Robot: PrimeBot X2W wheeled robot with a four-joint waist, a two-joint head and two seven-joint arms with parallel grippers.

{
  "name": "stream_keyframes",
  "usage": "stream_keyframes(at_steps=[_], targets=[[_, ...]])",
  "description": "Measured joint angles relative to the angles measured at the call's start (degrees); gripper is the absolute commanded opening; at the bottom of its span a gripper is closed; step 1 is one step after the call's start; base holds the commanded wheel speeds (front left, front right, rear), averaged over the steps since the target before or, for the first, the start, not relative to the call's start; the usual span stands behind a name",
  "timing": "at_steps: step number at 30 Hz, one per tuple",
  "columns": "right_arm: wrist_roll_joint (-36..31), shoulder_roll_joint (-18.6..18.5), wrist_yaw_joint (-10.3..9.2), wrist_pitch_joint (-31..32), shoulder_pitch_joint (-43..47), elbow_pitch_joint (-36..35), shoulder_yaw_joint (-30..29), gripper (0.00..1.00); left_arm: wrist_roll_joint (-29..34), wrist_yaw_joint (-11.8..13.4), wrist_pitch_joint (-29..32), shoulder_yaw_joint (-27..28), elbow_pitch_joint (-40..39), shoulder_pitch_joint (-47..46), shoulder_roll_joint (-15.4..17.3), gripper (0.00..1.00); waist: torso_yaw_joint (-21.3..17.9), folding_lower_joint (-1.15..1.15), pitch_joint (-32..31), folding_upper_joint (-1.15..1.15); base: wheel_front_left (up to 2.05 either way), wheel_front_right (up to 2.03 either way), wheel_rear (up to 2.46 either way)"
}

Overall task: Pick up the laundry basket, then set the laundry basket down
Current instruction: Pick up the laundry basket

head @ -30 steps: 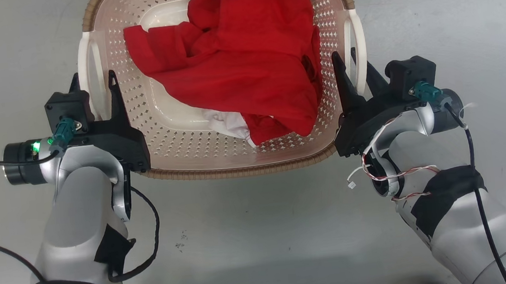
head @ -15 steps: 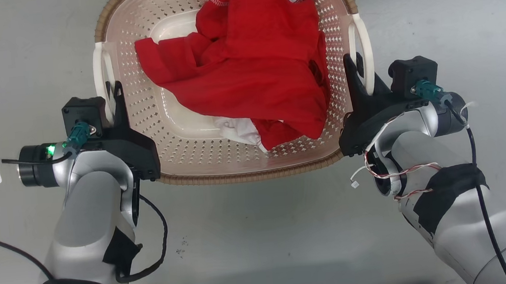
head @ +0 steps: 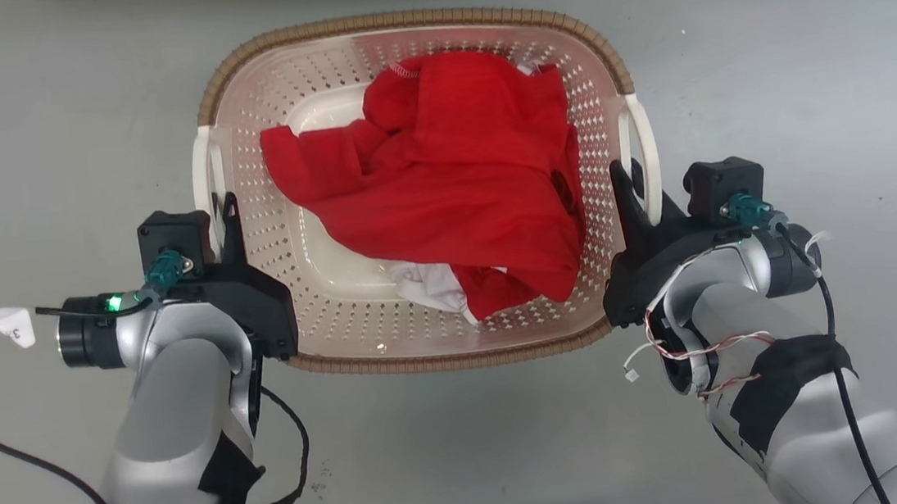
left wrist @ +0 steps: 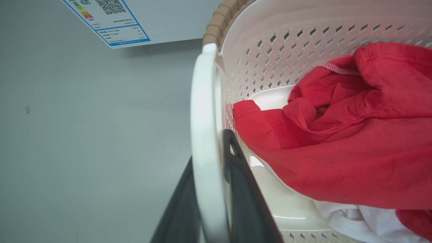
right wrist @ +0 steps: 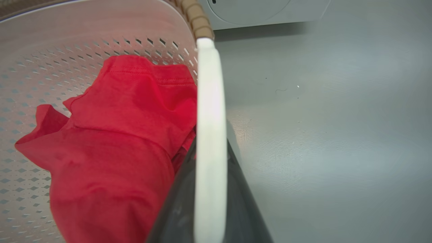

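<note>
Laundry basket (head: 410, 22) lies crosswise; left end effector (head: 217, 218) and right end effector (head: 627, 179) clamp handles (head: 198, 157).

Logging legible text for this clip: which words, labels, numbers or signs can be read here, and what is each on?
"3": on the white paper tag hanging left of the left wrist; the mark after it is unreadable.
Blue-bordered sticker on the pale panel: a QR code, coloured bars and fine print, all too small to read.
Laundry basket and the red garment in it: no text seen.
</note>
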Motion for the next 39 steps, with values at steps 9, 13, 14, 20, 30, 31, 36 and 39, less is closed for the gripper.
stream_keyframes(at_steps=[9,13,14,20,30,31,36,39], targets=[[2.07,0.51,0.02,0.01,3.43,2.23,1.6,0.0,-0.01,-0.45,0.0,-0.64,2.27,3.55,-0.44,0.0,-0.9,0.0,-5.99,0.0,0.0,0.0,0.0],[2.68,0.73,0.02,0.01,5.15,2.96,2.33,0.0,-0.01,-0.49,0.0,-1.04,3.05,5.13,-0.6,0.0,-1.13,0.0,-8.24,0.0,0.0,0.0,0.0],[2.97,0.75,0.02,0.01,5.81,3.11,2.58,0.0,-0.01,-0.52,0.0,-1.14,3.38,5.7,-0.7,0.0,-1.2,0.0,-9.0,0.0,0.0,0.0,0.0],[4.65,0.96,0.03,0.07,9.68,3.59,4.52,0.0,-0.1,-1.0,0.0,-1.47,5.09,9.1,-0.92,0.0,-1.55,0.0,-13.79,0.0,0.0,0.0,0.0],[7.26,1.34,0.03,0.58,16.01,4.3,7.46,0.0,-0.68,-1.96,0.02,-1.86,7.38,14.58,-1.16,0.0,-2.09,0.0,-22.16,-0.01,0.0,0.0,0.0],[7.61,1.4,0.03,0.76,16.69,4.34,7.77,0.0,-0.68,-1.97,0.02,-1.97,7.61,15.23,-1.19,0.0,-2.14,0.0,-23.0,-0.01,0.0,0.0,0.0],[9.2,1.46,0.03,2.29,19.96,4.49,9.53,0.0,-1.58,-2.45,0.08,-3.44,8.17,18.8,-1.19,0.0,-2.42,0.0,-27.29,-0.01,0.0,0.0,0.0],[10.04,1.46,0.03,3.43,21.76,4.43,10.53,0.0,-2.37,-2.48,0.52,-4.6,8.34,20.96,-1.13,0.0,-2.6,-0.01,-29.85,-0.01,0.0,0.0,0.0]])
